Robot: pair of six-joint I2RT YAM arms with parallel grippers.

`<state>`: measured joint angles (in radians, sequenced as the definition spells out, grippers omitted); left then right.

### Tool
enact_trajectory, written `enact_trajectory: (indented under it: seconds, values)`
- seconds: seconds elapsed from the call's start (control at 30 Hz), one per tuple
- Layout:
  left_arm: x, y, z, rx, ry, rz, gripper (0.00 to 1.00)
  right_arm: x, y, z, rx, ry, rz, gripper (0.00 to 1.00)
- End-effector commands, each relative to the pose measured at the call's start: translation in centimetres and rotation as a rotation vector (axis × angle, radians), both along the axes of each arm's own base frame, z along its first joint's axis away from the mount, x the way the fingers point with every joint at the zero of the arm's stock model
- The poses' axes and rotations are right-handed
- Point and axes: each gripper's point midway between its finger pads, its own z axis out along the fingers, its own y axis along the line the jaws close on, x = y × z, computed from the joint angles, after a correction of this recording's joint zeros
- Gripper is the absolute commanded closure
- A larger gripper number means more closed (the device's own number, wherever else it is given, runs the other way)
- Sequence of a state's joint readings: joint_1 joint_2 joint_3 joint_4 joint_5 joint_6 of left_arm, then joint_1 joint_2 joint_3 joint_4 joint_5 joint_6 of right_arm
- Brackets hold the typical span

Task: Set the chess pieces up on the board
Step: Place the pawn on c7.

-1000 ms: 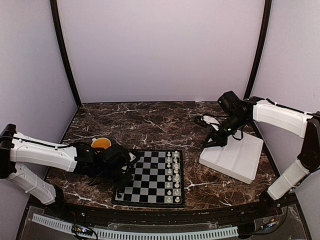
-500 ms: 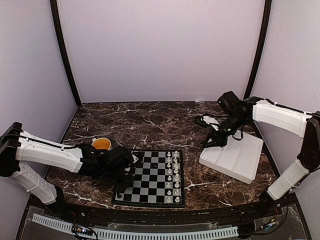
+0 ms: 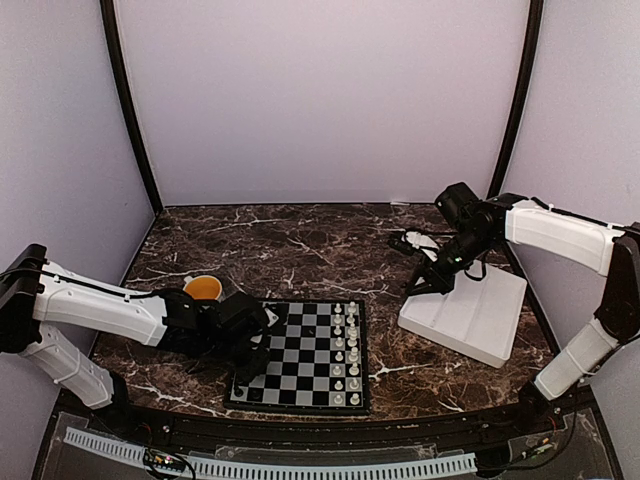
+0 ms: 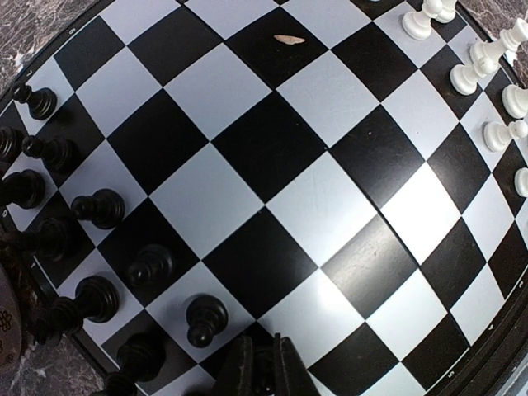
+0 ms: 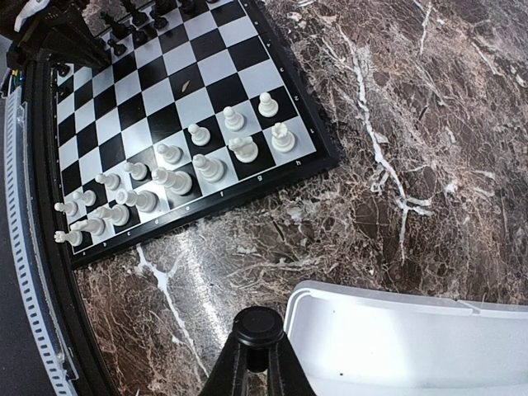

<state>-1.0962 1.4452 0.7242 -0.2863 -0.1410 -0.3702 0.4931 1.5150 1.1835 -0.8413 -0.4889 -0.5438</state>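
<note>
A: Where's the board?
B: The board (image 3: pixel 300 352) lies flat on the counter (image 3: pixel 300 250), by the near edge and closer to the left arm.

A: Black pieces?
B: The black pieces (image 4: pixel 97 206) stand upright on the two outer files at the board's left side. In the left wrist view, the ones at the frame edge are too dark to count.

A: White ones?
B: The white pieces (image 3: pixel 346 350) stand in two files along the board's right side. The middle squares are bare except for a pale speck (image 4: pixel 289 39) on one black square.

A: Left hand?
B: The left hand (image 4: pixel 262 371) is low over the board's near left part, just beside the black pieces. Its fingers are clenched. I can't make out anything pinched between them.

A: Right hand?
B: The right hand (image 5: pixel 257 338) is well away from the board, over the left edge of the tray (image 5: pixel 388 330). It's clenched too. There's a round black knob at the tips, and I can't tell if that's a piece or part of the fingers.

A: Anything else?
B: A mug (image 3: pixel 203 288) with an orange inside sits on the counter, near the board's far left corner and not touching it. The left arm runs past it. The tray is white, on the right, set at an angle to the board.
</note>
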Motion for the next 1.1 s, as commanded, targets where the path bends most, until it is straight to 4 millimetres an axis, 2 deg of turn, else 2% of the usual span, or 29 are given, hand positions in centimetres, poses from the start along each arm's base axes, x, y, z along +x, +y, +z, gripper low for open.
enact_trajectory:
  seconds: [0.0, 0.3, 0.6, 0.9, 1.07]
  values:
    - [-0.6, 1.5, -0.7, 0.063, 0.021, 0.01, 0.9, 0.3, 0.4, 0.9, 0.015, -0.02, 0.005, 0.92]
    - [-0.8, 1.8, -0.6, 0.073, 0.023, 0.016, 0.91, 0.2, 0.4, 0.9, 0.019, -0.019, 0.006, 0.92]
    - [-1.0, 2.9, -0.8, 0.105, 0.02, 0.039, 0.92, 0.2, 0.4, 0.9, 0.02, -0.019, 0.006, 0.92]
    - [-1.0, 2.0, -0.9, 0.08, 0.03, 0.031, 0.84, 0.2, 0.5, 0.9, 0.023, -0.014, 0.009, 0.92]
    - [-0.9, 1.7, 0.2, 0.066, 0.01, 0.026, 0.8, 0.2, 0.5, 0.9, 0.023, -0.012, 0.011, 0.92]
